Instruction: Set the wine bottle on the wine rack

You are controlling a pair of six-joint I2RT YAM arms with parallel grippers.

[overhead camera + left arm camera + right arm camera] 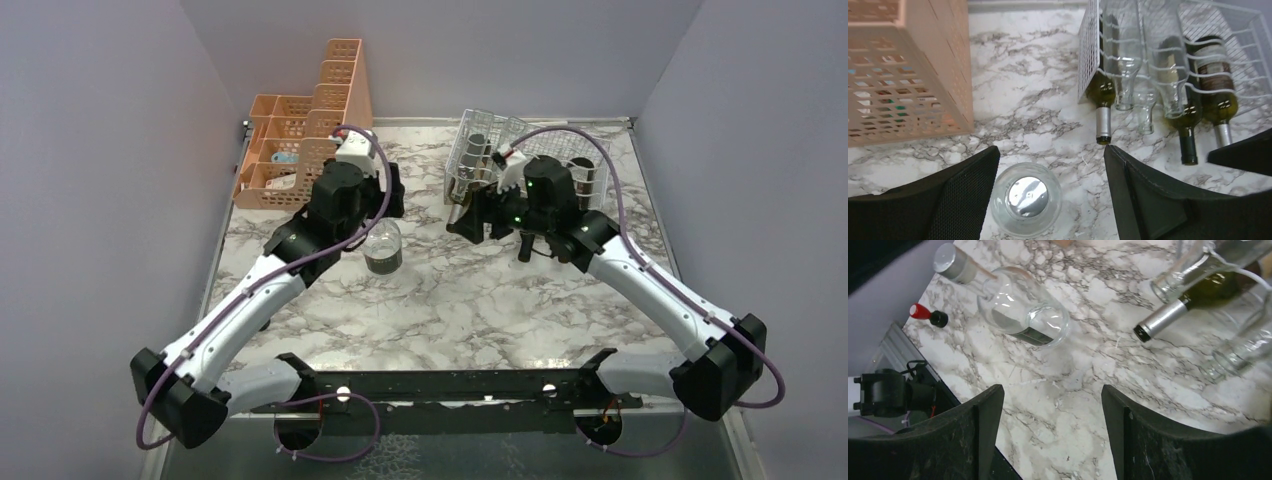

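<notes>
The left gripper (1052, 150) has its jaws apart and unclenched, wider than the wine bottle (1025, 199) that stands upright just below and between them. Its left finger (948, 200) shows right at the glass edge (whether it touches, I cannot tell), and the right finger (1158, 200) is apart from it. The bottle is clear glass with a silver cap. It rests on the marble table (480, 300), left of the wine rack (480, 140) and in front of the peach organizer (300, 130), not in a cradle.

The right gripper (1052, 390) is also spread and grasps nothing, with only bare marble between its fingers. It hangs just in front of the rack. Several other bottles (1104, 95) lie in the rack with their necks pointing out toward the arms. Some are dark green with foil necks and some are clear.
</notes>
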